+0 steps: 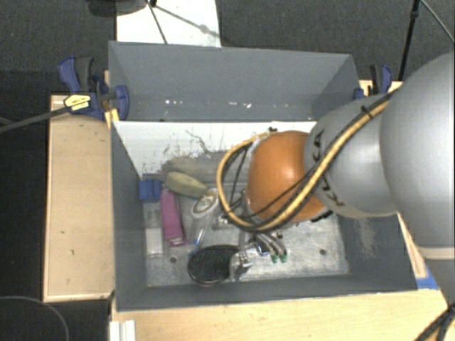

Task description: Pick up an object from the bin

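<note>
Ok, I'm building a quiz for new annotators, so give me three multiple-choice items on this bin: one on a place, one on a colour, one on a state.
1. Where does the black round disc lie in the bin?
A. By the view's lower wall, just left of the gripper
B. In the far back corner
C. On the rim

2. What colour is the oblong thing on the left of the floor?
A. Green
B. Pink
C. Yellow

3. How does the orange-covered wrist stand?
A. Parked outside the bin
B. High above the rim
C. Reached down inside the bin

Answers:
1 A: the disc sits against the near wall, next to the gripper.
2 B: it is plainly pink.
3 C: the wrist hangs between the walls, low over the floor.
</note>
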`<state>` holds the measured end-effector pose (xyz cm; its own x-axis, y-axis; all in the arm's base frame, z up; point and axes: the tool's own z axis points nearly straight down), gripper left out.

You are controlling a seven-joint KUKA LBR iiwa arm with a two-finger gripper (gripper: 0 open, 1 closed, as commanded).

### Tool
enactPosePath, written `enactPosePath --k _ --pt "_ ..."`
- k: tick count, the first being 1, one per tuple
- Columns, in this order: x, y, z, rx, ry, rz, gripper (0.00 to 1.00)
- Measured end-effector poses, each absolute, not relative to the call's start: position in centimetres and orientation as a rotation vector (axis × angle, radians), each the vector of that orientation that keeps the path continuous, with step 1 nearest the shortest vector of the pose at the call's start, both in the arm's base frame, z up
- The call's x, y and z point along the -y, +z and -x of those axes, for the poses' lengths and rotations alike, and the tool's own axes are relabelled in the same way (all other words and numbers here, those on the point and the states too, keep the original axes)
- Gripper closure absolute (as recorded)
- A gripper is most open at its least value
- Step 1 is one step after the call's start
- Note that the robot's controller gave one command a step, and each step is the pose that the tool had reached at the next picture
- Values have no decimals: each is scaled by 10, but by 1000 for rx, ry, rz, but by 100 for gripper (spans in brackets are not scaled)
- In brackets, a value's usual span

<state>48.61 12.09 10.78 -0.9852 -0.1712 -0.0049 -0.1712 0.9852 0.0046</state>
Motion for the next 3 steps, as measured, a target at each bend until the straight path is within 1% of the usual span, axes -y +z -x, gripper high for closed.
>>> enactPosePath --k 1,2,3 --pt "-136 72 -489 -3099 -1 478 0" --pt "-137 74 -491 -3091 1 483 100" --pt "-140 226 -489 -3067 1 633 100"
